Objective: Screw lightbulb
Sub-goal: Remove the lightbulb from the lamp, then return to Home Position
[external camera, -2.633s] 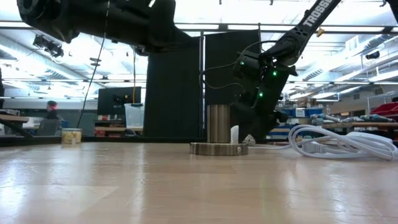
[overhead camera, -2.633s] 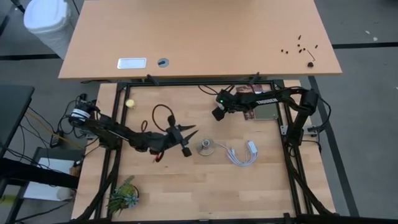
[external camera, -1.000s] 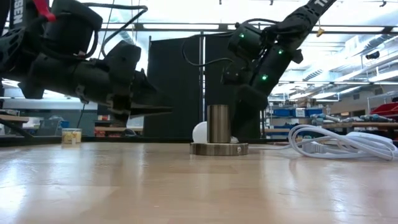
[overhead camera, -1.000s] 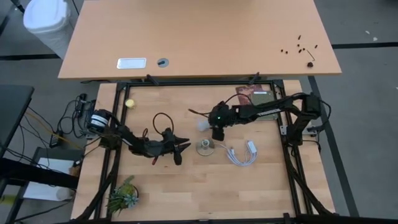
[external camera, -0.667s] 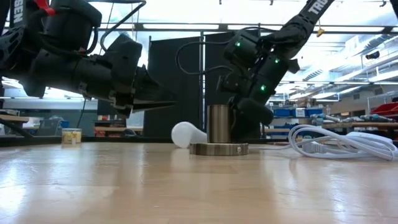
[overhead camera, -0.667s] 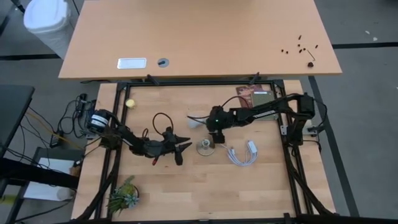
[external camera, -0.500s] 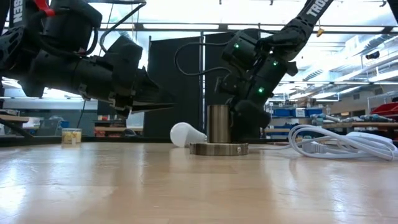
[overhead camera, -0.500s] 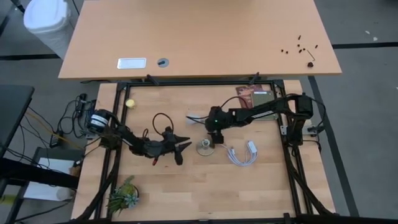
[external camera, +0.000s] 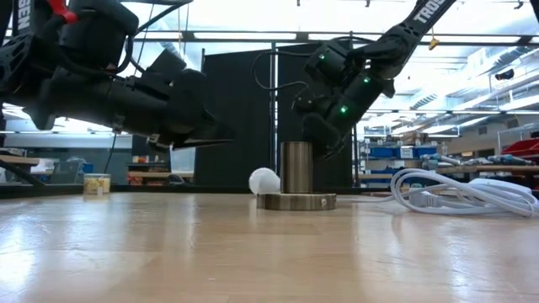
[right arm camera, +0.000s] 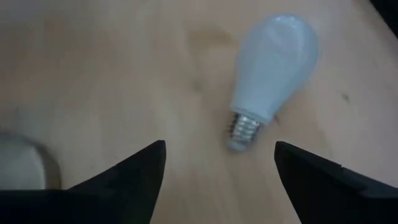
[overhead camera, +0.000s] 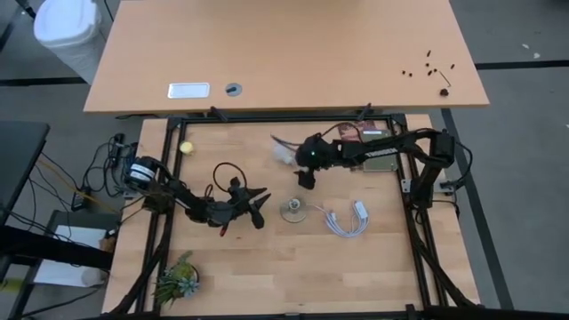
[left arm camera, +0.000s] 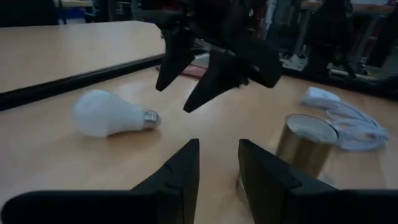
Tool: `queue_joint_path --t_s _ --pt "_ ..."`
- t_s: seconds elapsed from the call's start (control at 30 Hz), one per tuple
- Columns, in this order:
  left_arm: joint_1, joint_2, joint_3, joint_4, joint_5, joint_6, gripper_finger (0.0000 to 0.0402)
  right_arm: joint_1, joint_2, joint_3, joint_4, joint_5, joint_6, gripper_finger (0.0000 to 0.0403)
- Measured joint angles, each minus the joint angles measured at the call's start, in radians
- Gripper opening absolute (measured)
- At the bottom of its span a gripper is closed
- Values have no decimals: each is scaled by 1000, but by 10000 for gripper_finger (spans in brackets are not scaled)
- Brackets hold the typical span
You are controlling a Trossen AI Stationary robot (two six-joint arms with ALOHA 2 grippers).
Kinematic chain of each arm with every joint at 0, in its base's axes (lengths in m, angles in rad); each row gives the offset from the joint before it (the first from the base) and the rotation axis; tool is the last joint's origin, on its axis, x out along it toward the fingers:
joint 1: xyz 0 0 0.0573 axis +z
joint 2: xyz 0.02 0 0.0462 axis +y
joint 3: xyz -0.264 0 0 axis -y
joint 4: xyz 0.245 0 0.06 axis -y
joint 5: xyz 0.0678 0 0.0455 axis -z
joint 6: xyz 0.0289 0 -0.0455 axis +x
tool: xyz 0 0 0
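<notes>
1. A small white lightbulb [right arm camera: 272,67] with a smooth frosted dome and a ribbed silvery screw base is seen lying on its side on the pale wooden desk [overhead camera: 267,258]; it is held by neither gripper.
2. In the high view the lightbulb [overhead camera: 284,155] is found toward the far middle of the desk, well apart from the socket and just beside the right gripper.
3. The right gripper [overhead camera: 306,179] is seen released: in its wrist view two dark, flat, tapering fingers [right arm camera: 134,171] are spread wide, with the lightbulb lying ahead of the gap and touching neither.
4. The left gripper [overhead camera: 256,208] is placed low over the desk to the left of the socket; its two dark wedge-shaped fingers [left arm camera: 180,174] are parted by a narrow gap and nothing is grasped between them.
5. A round brushed-metal socket [external camera: 296,175], formed of a short upright cylinder on a flat disc, stands on the desk at the centre; from above it [overhead camera: 294,210] is shown as a greyish disc.
6. A coiled white plastic cable [overhead camera: 345,219] with a blocky white plug lies just to the right of the socket.
7. A small yellow tub [overhead camera: 186,148] rests near the far left corner, and a spiky green plant [overhead camera: 178,277] sits at the near left corner.
</notes>
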Motion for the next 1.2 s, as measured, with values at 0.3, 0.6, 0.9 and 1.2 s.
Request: queue_joint_path --t_s 0.3,0.6,0.9,1.2 --pt "-2 0 26 0 10 29 117 -24 1 33 -17 25 100 326" --pt "-70 -85 29 58 22 171 117 86 -138 69 -290 30 139 306" --pt "-81 -312 30 -318 26 132 117 211 -417 -67 -390 91 298 306" --pt "-150 -476 32 -405 43 106 117 465 -707 -303 -218 244 497 306"
